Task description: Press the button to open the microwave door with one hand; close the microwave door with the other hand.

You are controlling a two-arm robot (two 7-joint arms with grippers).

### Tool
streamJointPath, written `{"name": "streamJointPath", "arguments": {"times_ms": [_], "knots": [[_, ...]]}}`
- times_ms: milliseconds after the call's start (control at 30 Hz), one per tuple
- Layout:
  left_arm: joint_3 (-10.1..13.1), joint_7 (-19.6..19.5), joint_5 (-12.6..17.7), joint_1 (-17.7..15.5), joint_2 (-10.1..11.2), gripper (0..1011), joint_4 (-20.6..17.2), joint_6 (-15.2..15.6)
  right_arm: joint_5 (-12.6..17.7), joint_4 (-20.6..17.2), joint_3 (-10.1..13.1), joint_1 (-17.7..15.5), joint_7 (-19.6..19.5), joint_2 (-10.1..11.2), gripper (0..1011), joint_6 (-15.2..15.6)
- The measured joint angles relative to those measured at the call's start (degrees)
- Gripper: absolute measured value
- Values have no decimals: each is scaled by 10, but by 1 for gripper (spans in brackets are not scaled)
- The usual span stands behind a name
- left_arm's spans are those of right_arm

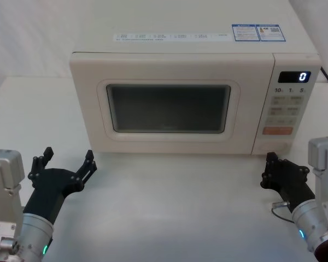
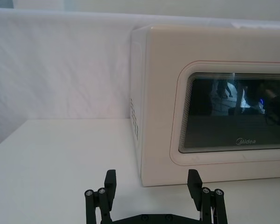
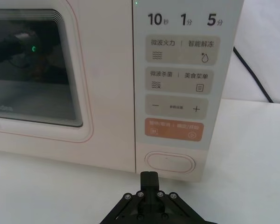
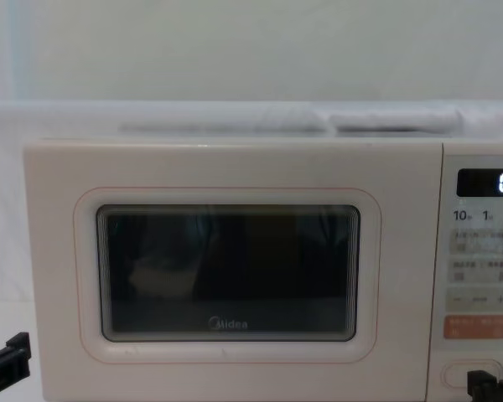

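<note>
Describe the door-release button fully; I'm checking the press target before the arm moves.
The button is a wide, cream, pill-shaped key with a thin pink outline, matte like plastic, set flush at the bottom of the microwave's control panel, below the orange key. It looks unpressed; the microwave door is shut. Nothing touches it: the right gripper, fingers together, sits just in front of it, a gap between them.

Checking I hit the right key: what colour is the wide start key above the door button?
Orange start key, seen best in the right wrist view.
</note>
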Motion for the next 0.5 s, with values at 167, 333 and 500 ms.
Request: {"name": "streamJointPath", "arguments": {"times_ms": [167, 333, 500], "knots": [[0, 0, 0, 0, 0, 1001, 0, 0, -4, 21, 2, 14, -1, -3, 0, 1], [0, 0, 0, 0, 0, 1001, 0, 0, -7, 39, 3, 27, -2, -5, 0, 1], [0, 0, 0, 0, 0, 1001, 0, 0, -10, 55, 5, 40, -2, -8, 0, -1]]}}
